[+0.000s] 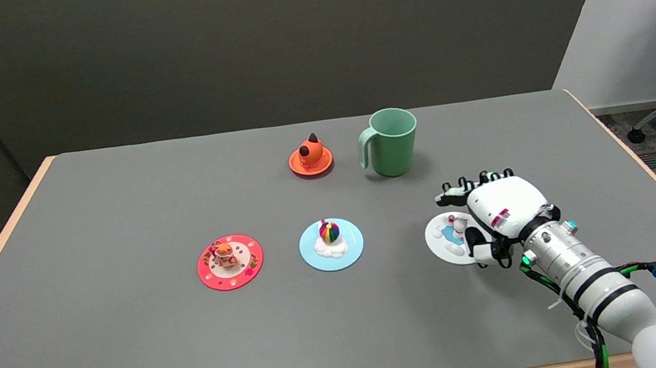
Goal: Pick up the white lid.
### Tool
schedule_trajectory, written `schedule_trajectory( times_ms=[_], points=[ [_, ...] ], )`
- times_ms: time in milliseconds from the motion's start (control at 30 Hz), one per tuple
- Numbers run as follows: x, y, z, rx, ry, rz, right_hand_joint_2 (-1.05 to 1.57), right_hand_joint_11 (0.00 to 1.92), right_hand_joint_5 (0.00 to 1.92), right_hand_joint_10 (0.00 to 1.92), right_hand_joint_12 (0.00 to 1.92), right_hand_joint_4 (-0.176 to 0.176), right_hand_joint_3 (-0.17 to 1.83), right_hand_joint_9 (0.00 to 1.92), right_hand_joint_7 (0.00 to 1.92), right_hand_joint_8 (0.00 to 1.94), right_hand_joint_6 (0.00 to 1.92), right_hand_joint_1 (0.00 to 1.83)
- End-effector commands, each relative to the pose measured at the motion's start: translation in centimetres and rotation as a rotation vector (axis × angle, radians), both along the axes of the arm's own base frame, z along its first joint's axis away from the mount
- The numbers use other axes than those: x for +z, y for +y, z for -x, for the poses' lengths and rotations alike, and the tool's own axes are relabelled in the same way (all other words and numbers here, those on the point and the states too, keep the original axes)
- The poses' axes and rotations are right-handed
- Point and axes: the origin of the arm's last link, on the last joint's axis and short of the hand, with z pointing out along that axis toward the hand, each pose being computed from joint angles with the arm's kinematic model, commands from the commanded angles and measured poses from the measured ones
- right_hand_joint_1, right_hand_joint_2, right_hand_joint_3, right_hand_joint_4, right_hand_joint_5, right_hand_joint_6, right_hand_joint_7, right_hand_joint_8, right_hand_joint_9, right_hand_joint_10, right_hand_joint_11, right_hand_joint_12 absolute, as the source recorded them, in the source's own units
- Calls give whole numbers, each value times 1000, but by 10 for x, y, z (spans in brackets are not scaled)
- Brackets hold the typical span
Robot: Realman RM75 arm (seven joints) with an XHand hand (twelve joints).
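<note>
The white lid (448,238) lies flat on the grey table (136,361) at the right, with a small white figure and a blue patch on top. My right hand (496,212) hangs over the lid's right half and hides that part. Its fingers (453,195) reach past the lid's far edge, and the thumb (477,248) sits at the near right rim. The fingers are spread and nothing is held. The frames do not show whether the hand touches the lid.
A green mug (389,141) stands behind the hand. An orange lid (310,158) with a fox figure sits left of the mug. A light blue lid (331,244) and a red lid (230,261) lie in a row left of the white one.
</note>
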Motion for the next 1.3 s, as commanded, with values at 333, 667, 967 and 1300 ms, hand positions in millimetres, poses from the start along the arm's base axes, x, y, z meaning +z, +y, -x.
schedule_trajectory(
  times_ms=[333,667,967,1300],
  points=[
    [-1,8,7,-35,-9,-7,762,531,638,252,1083,73,1002,806,679,163,181,1143],
    [-2,7,11,-41,0,-11,870,403,519,425,1180,64,828,734,717,260,527,1114],
    [2,6,14,-43,15,0,897,341,464,523,1282,70,803,684,659,416,620,1127],
    [3,6,14,-44,19,4,1213,291,253,696,1351,71,225,606,587,1608,935,1272]
  ],
)
